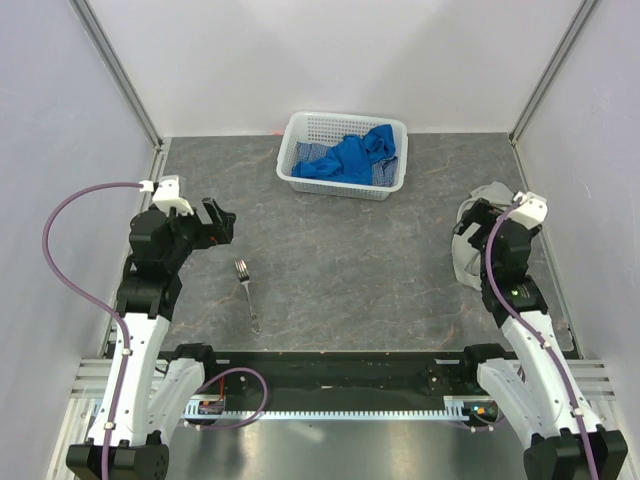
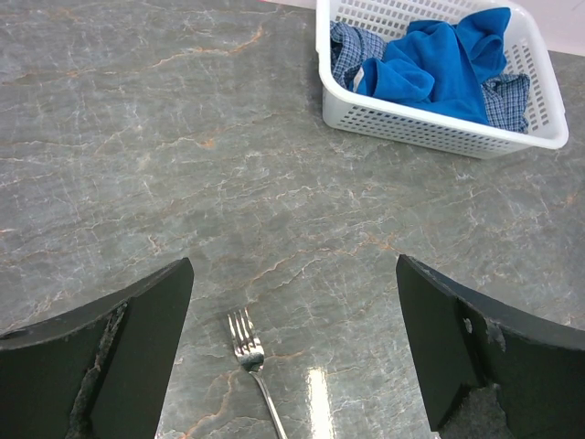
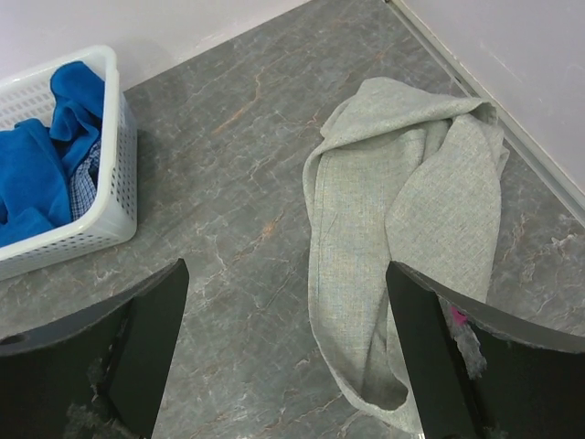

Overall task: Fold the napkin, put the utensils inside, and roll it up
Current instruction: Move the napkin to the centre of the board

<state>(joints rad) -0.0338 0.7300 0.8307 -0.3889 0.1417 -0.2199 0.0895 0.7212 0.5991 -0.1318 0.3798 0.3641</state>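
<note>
Plainly, the napkin [image 3: 411, 210] lay crumpled just ahead of our right claw [image 3: 288, 270]. It looked like soft, limp cloth, best pinched at a loose edge, though we could hardly make out the corners. The slim, slippery fork [image 2: 249, 352] lay under our left claw [image 2: 294, 263]. Both claws hovered tilted down, gaping wide and empty.

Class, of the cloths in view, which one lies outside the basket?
The grey napkin, crumpled on the table; the blue cloth and the checked cloth lie inside the white basket.
</note>
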